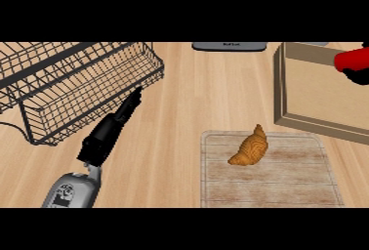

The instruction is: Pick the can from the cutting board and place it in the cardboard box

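red at the far right edge marks the can (353, 57): it is off the cutting board (288, 185) and over the open cardboard box (281, 83), with the black right hand (357, 75) just under it and, as far as the small part in view tells, curled round it and grasping it. most of that hand and part of the can are cut off by the edge, so i cannot tell how high the can is above the box floor. that is the main risk as i judge it: if the hand lets go while high, the can could land on its rim, tip over or knock against a wall instead of settling. a second risk is the box itself; cardboard is light, and a hand coming down close to a side wall could catch it and shove the box along the wooden desk (187, 97). the croissant (250, 146) lies alone on the board, near the box's front corner, and should not be disturbed. the left hand (108, 132) is released, fingers straight, pointing at the wire basket (79, 83) and well apart from the box, so it poses little danger.
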Robot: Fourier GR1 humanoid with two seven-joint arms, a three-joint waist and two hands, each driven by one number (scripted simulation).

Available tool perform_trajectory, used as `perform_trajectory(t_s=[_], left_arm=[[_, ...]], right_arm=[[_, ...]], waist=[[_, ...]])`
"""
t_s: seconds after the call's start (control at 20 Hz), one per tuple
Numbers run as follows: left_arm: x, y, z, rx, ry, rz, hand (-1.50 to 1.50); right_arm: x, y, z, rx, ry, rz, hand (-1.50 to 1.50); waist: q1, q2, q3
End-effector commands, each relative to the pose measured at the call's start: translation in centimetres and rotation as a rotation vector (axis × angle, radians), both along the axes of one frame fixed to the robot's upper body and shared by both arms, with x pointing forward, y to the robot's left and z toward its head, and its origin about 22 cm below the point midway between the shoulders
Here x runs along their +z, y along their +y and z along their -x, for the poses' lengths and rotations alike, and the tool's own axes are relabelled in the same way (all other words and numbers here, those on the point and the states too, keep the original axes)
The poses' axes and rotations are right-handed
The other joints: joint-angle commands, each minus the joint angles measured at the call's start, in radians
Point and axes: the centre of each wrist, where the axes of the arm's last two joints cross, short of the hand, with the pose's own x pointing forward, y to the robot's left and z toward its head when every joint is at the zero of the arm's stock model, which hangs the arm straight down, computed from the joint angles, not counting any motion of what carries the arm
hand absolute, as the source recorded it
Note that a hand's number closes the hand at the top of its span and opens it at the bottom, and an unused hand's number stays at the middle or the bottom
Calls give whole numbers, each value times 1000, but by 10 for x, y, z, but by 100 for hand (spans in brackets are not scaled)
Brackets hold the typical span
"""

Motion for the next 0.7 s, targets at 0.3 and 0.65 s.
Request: perform_trajectory(t_s=[0.3,0.65], left_arm=[[3,6,5,-2,-7,2,0],[8,9,-4,30,-5,-1,0]], right_arm=[[-42,-30,-12,14,63,-242,-150],[-26,-38,-8,9,-316,-570,-150]], waist=[[5,2,1],[-20,-6,1]])
